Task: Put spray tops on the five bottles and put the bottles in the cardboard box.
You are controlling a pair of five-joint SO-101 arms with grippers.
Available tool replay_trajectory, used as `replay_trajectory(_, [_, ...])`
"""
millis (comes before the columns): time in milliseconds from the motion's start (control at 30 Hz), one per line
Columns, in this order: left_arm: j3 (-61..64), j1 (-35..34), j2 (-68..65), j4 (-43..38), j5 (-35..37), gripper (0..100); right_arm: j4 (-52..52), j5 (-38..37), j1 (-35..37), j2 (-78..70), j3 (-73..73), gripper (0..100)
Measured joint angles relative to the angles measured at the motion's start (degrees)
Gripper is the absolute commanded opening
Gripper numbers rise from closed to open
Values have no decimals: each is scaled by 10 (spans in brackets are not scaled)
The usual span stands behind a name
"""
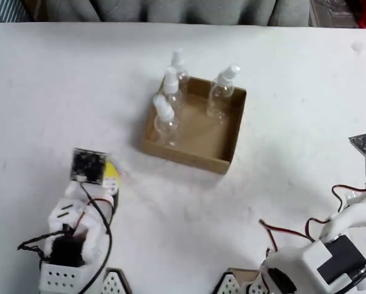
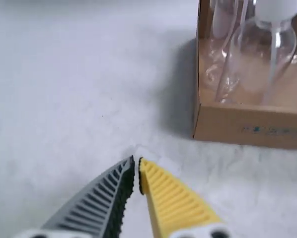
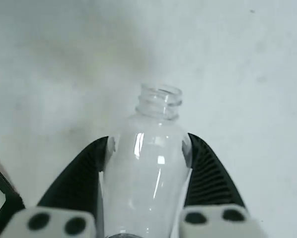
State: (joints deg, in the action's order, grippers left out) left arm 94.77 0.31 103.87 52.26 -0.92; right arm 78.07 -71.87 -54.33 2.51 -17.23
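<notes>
Bottles in box — one bottle in right hand

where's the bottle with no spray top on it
The uncapped bottle is held in the right claw, seen in the right wrist view, its open neck pointing out over the white table; that arm sits right of the cardboard box.

overhead and left wrist — shared cardboard box
</notes>
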Motion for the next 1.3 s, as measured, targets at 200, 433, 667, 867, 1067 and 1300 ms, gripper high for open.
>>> replay_trajectory(200, [-97, 0, -139, 0, 53, 21, 0, 0, 0, 0, 0, 15])
replay_trajectory(433, [-200, -1, -396, -23, 150, 76, -4, 0, 0, 0, -13, 15])
replay_trajectory(667, [-216, 3, -578, -108, 275, 214, -84, 0, 0, 0, -84, 15])
replay_trajectory(867, [-277, 18, -670, -108, 323, 217, -109, 0, 0, 2, -94, 15])
replay_trajectory(1067, [-351, 14, -817, -109, 331, 215, -111, 0, 1, 2, -95, 15])
replay_trajectory(1300, [-427, 3, -962, -109, 332, 210, -111, 0, 10, 2, -95, 15])
